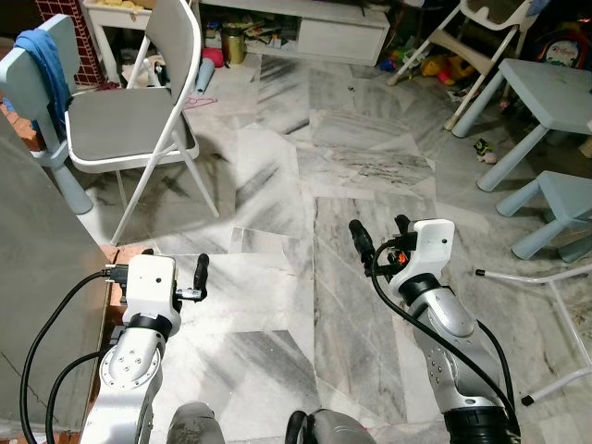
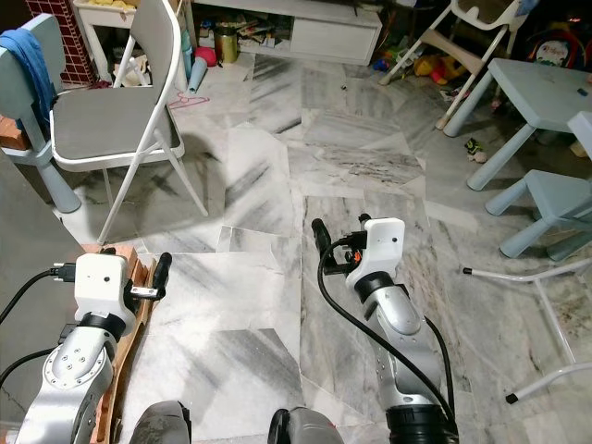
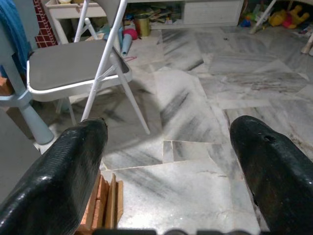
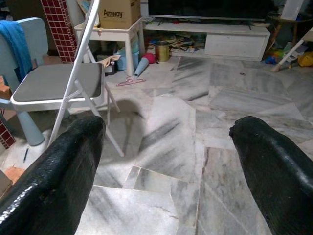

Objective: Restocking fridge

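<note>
Nearest, the left tool [image 1: 173,270] and the right tool [image 1: 380,234] are held forward at about waist height over the marble floor [image 1: 351,305], each released, its two long black fingers spread wide with nothing between them. This carriage is judged a walking posture: arms raised so the wrist cameras look ahead, fingers ready for a later grasp. The fingers [image 3: 73,161] are glossy, rounded and slightly textured. The floor is laid in irregular grey-veined slabs, polished and lightly reflective. By the left arm a stack of reddish wood pieces [image 2: 139,277] is seen beside a grey panel.

Farther off, a folding chair [image 1: 139,120] with a white tubular frame and grey padded seat stands next to a pale blue chair draped with a blue cloth [image 1: 42,51]. To the right, a light blue plastic bench [image 1: 555,92] and stool are placed. Farthest, a white TV cabinet [image 4: 234,44] and scattered toys are seen.

No fridge or stock is in sight, so the task is judged to be at its approach stage.
</note>
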Tool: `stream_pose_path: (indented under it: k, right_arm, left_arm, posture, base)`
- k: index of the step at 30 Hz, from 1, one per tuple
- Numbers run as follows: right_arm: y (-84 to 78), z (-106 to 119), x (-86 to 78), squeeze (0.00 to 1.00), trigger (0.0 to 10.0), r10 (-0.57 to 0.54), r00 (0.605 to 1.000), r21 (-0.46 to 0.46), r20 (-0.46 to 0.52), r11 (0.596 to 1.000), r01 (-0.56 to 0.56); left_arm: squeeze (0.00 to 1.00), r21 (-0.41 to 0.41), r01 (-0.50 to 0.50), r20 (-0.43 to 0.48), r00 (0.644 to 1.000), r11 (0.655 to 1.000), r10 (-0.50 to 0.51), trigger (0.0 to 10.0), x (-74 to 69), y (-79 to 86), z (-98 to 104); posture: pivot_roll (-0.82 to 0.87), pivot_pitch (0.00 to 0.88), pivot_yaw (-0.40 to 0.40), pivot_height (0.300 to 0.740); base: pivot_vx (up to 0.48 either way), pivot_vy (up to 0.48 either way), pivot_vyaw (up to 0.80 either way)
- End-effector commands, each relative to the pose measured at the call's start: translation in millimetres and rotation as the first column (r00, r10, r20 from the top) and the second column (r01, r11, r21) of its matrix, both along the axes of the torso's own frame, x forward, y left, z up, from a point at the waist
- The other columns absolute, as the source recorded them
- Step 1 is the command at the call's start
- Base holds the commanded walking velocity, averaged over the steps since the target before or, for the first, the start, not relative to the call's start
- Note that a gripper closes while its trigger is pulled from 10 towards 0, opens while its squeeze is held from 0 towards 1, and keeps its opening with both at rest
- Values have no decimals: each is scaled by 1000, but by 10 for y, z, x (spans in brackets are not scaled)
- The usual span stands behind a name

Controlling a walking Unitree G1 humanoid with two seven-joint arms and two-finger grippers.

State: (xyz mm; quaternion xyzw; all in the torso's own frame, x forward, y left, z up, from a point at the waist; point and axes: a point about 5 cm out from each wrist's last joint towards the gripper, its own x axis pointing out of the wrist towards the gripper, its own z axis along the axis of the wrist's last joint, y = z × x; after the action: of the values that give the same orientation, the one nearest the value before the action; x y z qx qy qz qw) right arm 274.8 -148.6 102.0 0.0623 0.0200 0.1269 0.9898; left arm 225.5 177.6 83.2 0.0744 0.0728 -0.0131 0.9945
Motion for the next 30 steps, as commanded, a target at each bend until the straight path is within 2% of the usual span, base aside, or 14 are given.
stream_pose_path:
  k: [1, 7, 12, 15, 17, 19, 21, 23, 26, 28, 29, 30]
  right_arm:
    - [-31, -16, 6, 0, 10000, -2, 1000, -8, -13, 1000, 1]
    - [-25, -20, -11, 0, 10000, 4, 1000, -11, -13, 1000, -4]
    - [-47, -30, -1, 0, 10000, -6, 1000, -11, -16, 1000, 5]
    - [-45, -16, 10, 0, 10000, 12, 1000, -14, -8, 1000, -12]
    - [-8, 21, 2, 0, 10000, 35, 999, -33, 15, 999, -35]
    - [22, 57, -18, 0, 10000, 44, 998, -32, 37, 999, -43]
    - [16, 61, -33, 0, 10000, 29, 999, -31, 40, 999, -28]
    - [-24, 45, -69, 0, 10000, -1, 999, -15, 32, 1000, 2]
    - [-29, 23, -131, 0, 10000, -17, 1000, -6, 27, 1000, 17]
    - [-41, -7, -139, 0, 10000, -32, 999, -1, 15, 999, 32]
    - [-62, -75, -156, 0, 10000, -51, 999, 4, -8, 999, 52]
    - [-62, -75, -156, 0, 10000, -51, 999, 4, -8, 999, 52]
  left_arm:
    - [0, 5, 8, 14, 1000, 1000, -9, 10000, -3, -49, 29]
    - [0, 9, -17, 11, 1000, 1000, 17, 10000, -34, 5, 25]
    - [0, 7, -4, 12, 1000, 1000, 4, 10000, -33, -16, 28]
    - [0, 35, 55, 36, 998, 998, -57, 10000, -27, -23, 55]
    - [0, 60, 49, 24, 998, 997, -50, 10000, -26, 78, 54]
    - [0, 53, 3, 3, 1000, 999, -3, 10000, -23, 239, 53]
    - [0, 66, 25, 0, 1000, 997, -25, 10000, -24, 284, 77]
    - [0, 81, 66, 6, 998, 995, -67, 10000, -1, 283, 141]
    - [0, 70, 75, 26, 997, 995, -77, 10000, 59, 243, 201]
    - [0, 66, 85, 27, 996, 994, -87, 10000, 75, 213, 185]
    - [0, 27, 116, 24, 993, 993, -117, 10000, 85, 123, 144]
    - [0, 27, 116, 24, 993, 993, -117, 10000, 85, 123, 144]
  posture:
    - [138, 109, -148, 740]
    - [133, 112, -146, 740]
    - [136, 112, -139, 740]
    - [127, 104, -144, 740]
    - [116, 106, -134, 740]
    - [113, 108, -120, 740]
    - [117, 109, -99, 740]
    - [128, 118, -86, 740]
    - [126, 115, -68, 740]
    - [124, 102, -66, 740]
    - [123, 83, -64, 740]
    - [123, 83, -64, 740]
  base:
    - [0, 0, 0]
    - [0, 0, 0]
    - [0, 0, 0]
    - [0, 0, 0]
    - [0, 0, 0]
    - [0, 0, 0]
    - [0, 0, 0]
    - [0, 0, 0]
    - [0, 0, 0]
    - [0, 0, 0]
    - [0, 0, 0]
    - [0, 0, 0]
